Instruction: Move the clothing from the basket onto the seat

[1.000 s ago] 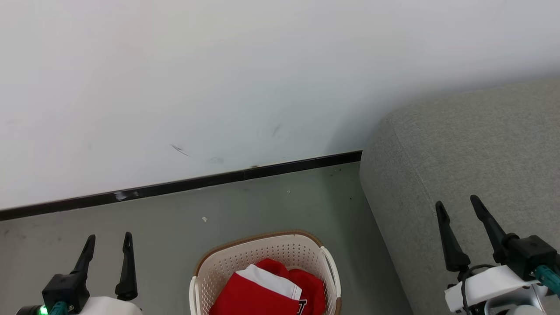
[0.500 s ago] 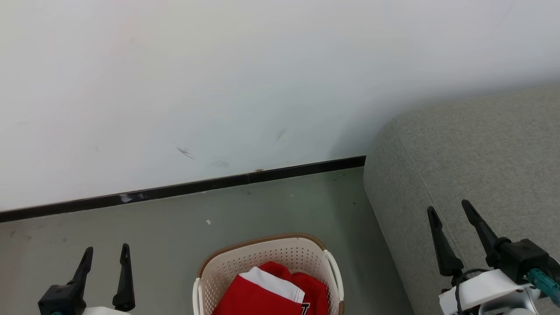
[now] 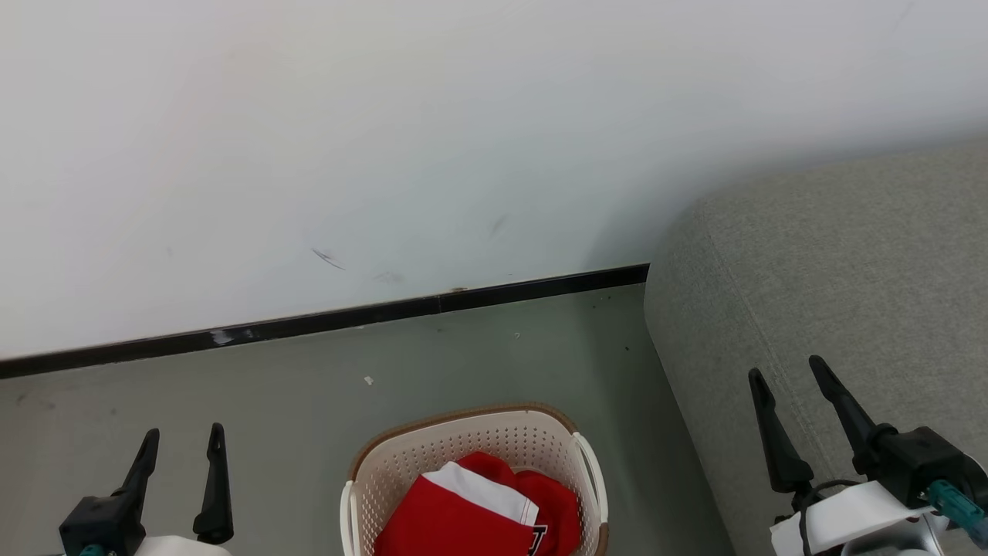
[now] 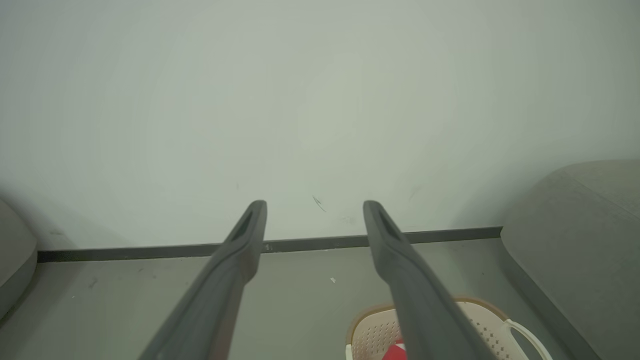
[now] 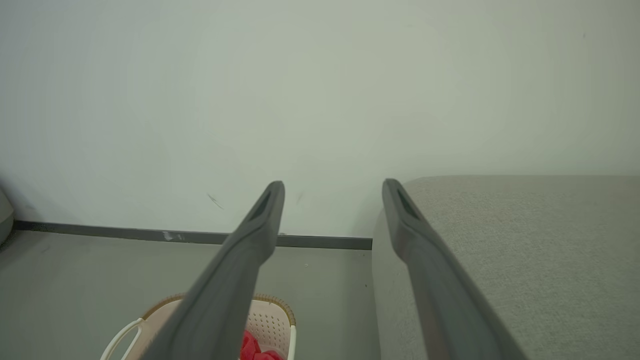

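Grey rounded form [image 4: 12, 260]: in the left wrist view, far to the left of the left gripper's fingers, on the floor against the wall; I cannot tell what it is.
Left gripper [image 3: 184, 429]: jaws wide apart with nothing between them, fingers pointing toward the wall, hanging above bare floor.
Floor [image 3: 309, 386]: grey-green, under and ahead of the left gripper, with a few small specks.
Skirting strip [image 3: 347, 320]: dark band ahead of both grippers, ending at the seat.
Wall [image 3: 386, 139]: white, beyond the fingertips of both grippers, with faint scuffs low down.
Basket [image 3: 463, 413]: on the floor between the two grippers, to the right of the left one and to the left of the right one; cream perforated sides, brown rim, a white handle [image 3: 593, 472] on the side toward the right gripper.
Clothing [image 3: 448, 525]: red fabric with a white band, lying inside the basket, untouched by either gripper.
Right gripper [image 3: 786, 368]: jaws spread wide and empty, poised above the seat's edge nearest the basket.
Seat [image 3: 849, 262]: grey woven fabric, below and to the right of the right gripper, its rounded end reaching the wall.
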Controlling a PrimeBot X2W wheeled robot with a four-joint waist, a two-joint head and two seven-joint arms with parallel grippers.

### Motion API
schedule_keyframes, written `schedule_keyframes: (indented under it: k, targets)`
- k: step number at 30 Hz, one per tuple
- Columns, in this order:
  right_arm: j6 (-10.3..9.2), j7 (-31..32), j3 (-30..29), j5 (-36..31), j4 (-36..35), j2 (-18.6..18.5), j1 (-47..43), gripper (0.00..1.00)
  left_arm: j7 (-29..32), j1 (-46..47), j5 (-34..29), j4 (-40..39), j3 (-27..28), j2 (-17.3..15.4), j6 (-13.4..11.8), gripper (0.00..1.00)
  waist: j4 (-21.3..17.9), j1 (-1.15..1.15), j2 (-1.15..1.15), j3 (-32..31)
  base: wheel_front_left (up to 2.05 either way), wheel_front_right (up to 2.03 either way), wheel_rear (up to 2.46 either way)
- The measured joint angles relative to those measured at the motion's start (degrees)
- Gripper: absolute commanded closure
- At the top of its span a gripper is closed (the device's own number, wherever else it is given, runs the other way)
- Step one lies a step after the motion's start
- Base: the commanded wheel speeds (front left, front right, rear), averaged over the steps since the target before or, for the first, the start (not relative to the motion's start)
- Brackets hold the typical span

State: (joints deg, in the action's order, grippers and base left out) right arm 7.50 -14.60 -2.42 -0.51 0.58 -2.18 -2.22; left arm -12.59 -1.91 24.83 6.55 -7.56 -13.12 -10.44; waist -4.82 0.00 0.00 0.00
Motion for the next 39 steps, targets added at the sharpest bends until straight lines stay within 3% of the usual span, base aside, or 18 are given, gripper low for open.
schedule_keyframes:
  k: [11,18,39]
  targets:
    - [0.01,0.48,3.2,-0.21,-1.02,0.0,0.18,0.0,3.08,0.25,-0.93,-0.62,-1.99,-2.19,0.25,0.0,0.16,0.0,0.0,2.57,0.0,0.0,0.0]
    - [0.01,1.04,5.35,-0.68,-1.92,0.0,0.52,0.0,6.53,5.24,-4.58,-0.46,-7.55,-4.72,3.5,0.0,0.18,0.0,0.0,5.09,0.0,0.0,0.0]
    - [0.01,1.48,4.75,-0.69,-6.89,-0.05,6.31,0.0,12.61,20.02,-12.72,9.2,-22.54,-2.81,14.17,0.0,-1.12,0.0,0.0,16.69,0.0,0.0,0.0]
